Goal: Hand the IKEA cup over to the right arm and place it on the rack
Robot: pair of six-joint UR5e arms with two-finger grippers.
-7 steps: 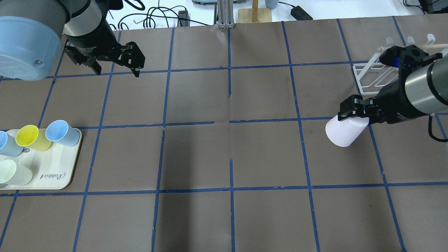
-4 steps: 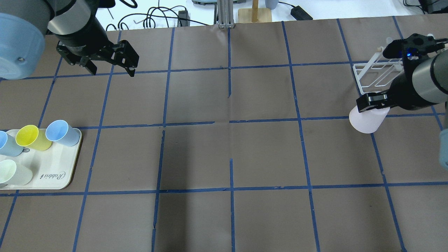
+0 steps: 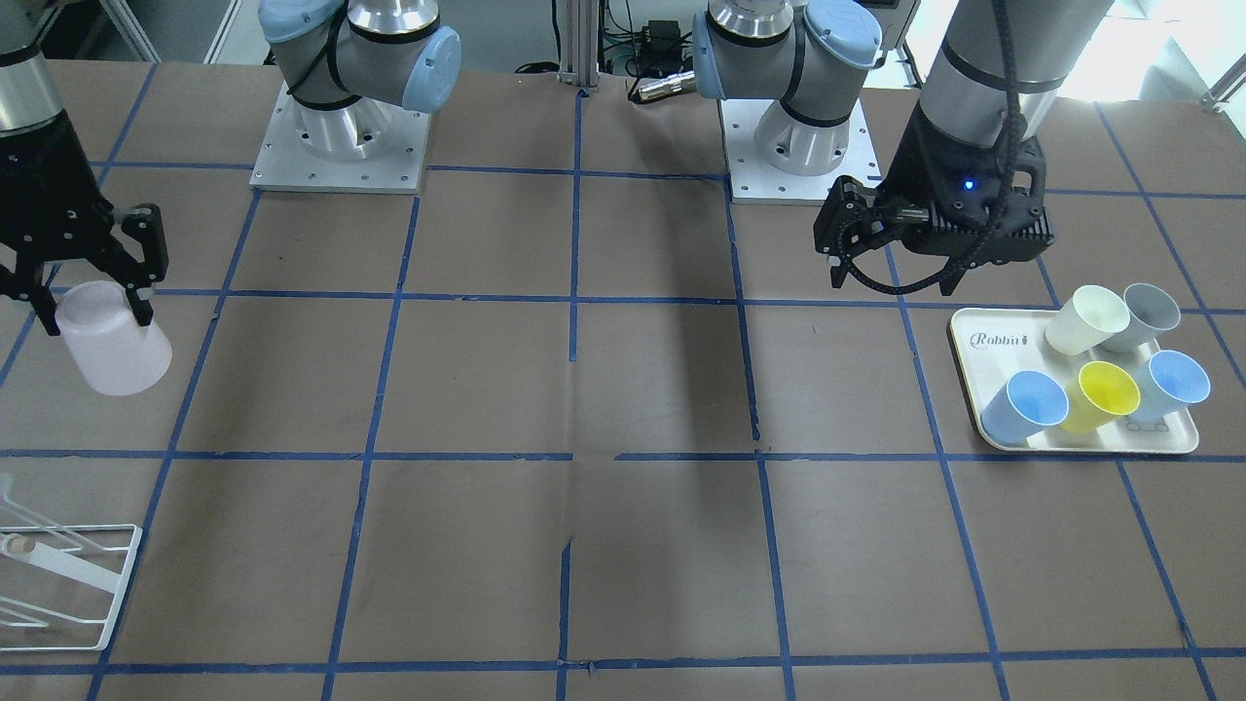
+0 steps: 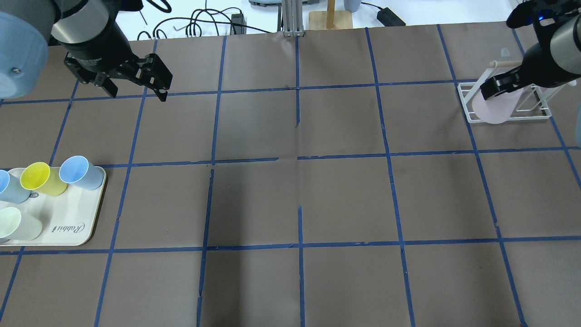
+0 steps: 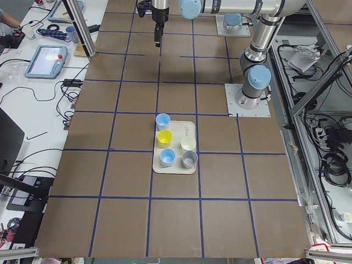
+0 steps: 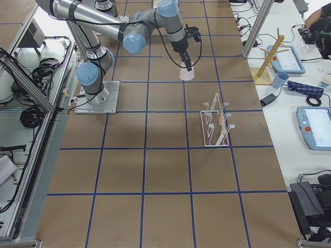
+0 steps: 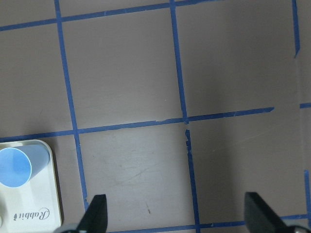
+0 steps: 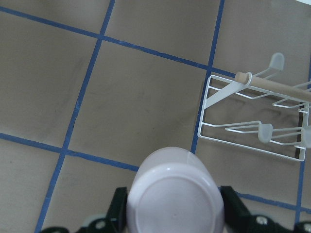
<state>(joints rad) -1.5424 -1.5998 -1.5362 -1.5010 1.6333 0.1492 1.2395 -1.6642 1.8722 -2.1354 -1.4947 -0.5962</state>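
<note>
Nearest, a tray (image 4: 59, 218) of cups (image 4: 77, 170) sat on the bench (image 4: 345, 200). Farther off, the jaws of the right arm (image 4: 563, 41) gripped the IKEA cup (image 4: 492, 111) mouth-down, aloft beside the rack (image 6: 215, 125); the jaws of the left arm (image 4: 86, 22) hung spread, empty.

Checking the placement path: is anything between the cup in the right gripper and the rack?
Nothing visible. The right gripper holds the cup over the table, and only bare table lies between it and the rack. The other cups sit across the table on the tray.
</note>
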